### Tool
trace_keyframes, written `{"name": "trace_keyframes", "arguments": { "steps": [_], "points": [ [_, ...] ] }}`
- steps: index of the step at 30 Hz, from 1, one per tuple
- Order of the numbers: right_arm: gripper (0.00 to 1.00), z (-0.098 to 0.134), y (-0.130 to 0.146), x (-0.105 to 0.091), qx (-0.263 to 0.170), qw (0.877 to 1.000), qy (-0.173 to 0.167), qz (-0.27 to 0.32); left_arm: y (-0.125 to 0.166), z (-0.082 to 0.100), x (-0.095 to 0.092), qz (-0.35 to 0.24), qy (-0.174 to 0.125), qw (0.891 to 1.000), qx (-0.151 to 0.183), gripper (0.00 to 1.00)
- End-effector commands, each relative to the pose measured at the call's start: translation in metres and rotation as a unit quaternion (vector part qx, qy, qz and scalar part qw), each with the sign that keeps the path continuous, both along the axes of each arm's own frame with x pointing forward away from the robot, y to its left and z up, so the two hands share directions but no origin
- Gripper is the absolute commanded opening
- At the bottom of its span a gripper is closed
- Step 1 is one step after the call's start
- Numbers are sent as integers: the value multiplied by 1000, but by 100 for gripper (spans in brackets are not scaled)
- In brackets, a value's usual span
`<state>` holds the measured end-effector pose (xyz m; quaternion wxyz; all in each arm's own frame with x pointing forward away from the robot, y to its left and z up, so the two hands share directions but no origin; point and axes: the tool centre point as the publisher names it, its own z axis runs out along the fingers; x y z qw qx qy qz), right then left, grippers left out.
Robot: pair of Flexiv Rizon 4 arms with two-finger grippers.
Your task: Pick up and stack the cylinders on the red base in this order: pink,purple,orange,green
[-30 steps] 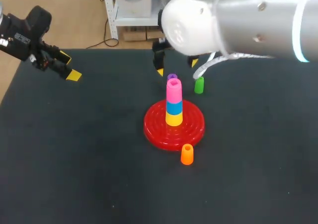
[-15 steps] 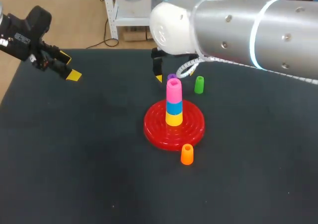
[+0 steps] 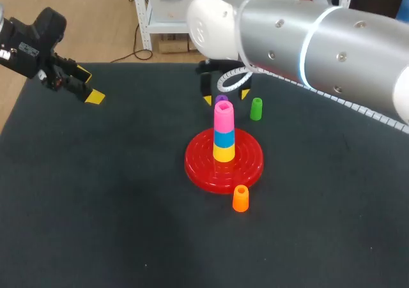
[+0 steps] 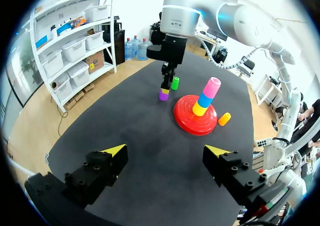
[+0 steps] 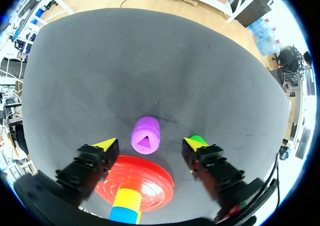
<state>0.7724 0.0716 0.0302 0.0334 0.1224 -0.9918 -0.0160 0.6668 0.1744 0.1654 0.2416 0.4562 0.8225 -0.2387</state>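
Note:
The red base [image 3: 246, 166] holds a stack of yellow, blue and pink cylinders, with the pink cylinder [image 3: 223, 116] on top. Just behind it stands the purple cylinder [image 3: 221, 99]. My right gripper [image 3: 225, 96] straddles it, open. In the right wrist view the purple cylinder [image 5: 145, 135] stands between the fingers of the right gripper [image 5: 149, 143], with a gap on each side. The green cylinder [image 3: 256, 108] stands upright beside it, and the orange cylinder [image 3: 240, 198] is in front of the base. My left gripper [image 3: 89, 87] hangs open at the table's far left, holding nothing.
The green cylinder [image 5: 199, 139] sits close behind one right finger. The red base [image 5: 150, 178] lies just in front of the right gripper. From the left gripper [image 4: 165, 150], dark table stretches to the base [image 4: 187, 121].
My right arm has swung over and its gripper has come down around the purple cylinder, fingers a little closer together. The left arm and the cylinders have not moved.

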Motion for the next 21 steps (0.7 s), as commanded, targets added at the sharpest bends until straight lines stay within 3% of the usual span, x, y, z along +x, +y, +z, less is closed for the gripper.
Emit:
{"name": "trace_keyframes", "arguments": {
  "steps": [1,2,4,21],
  "points": [
    [62,-2,0,-4,2,1000,-2,0,1,-1,-1,0,-1,1000,-1,100],
    [52,-3,0,-4,2,1000,-1,-1,1,-1,-1,0,-1,1000,-1,100],
    [50,-5,1,-5,2,1000,0,-1,1,-1,-1,0,-1,1000,-1,100],
    [47,-12,1,-7,-6,1000,0,-1,1,-1,-1,0,-1,1000,-1,100]
  ]
}}
